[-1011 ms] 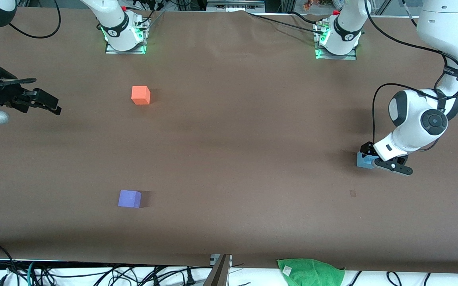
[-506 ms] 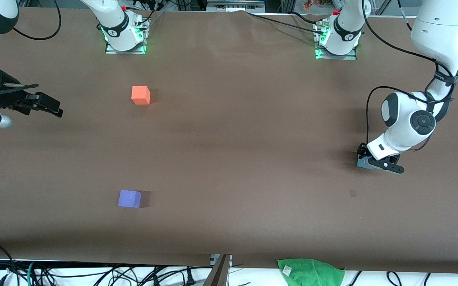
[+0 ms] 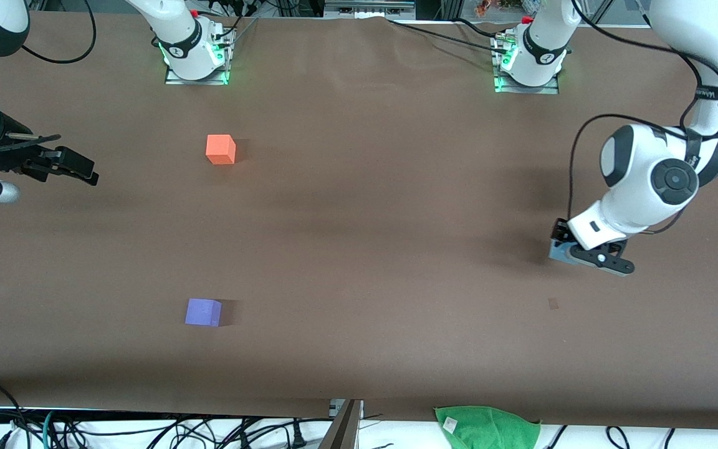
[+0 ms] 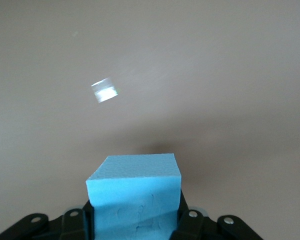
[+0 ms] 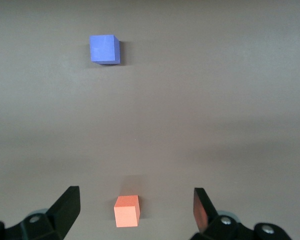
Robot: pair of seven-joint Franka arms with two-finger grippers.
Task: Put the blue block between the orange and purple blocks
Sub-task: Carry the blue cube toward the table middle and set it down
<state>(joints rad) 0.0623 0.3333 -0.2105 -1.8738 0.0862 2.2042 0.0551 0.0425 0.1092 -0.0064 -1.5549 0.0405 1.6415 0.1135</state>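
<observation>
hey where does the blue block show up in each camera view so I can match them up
Front view: the blue block sits in the left tool toward the left arm's end of the table.
Left wrist view: blue block fills the lower middle, between the tool's fingers.
Right wrist view: not in it.
Shared landmark: the brown table.
</observation>
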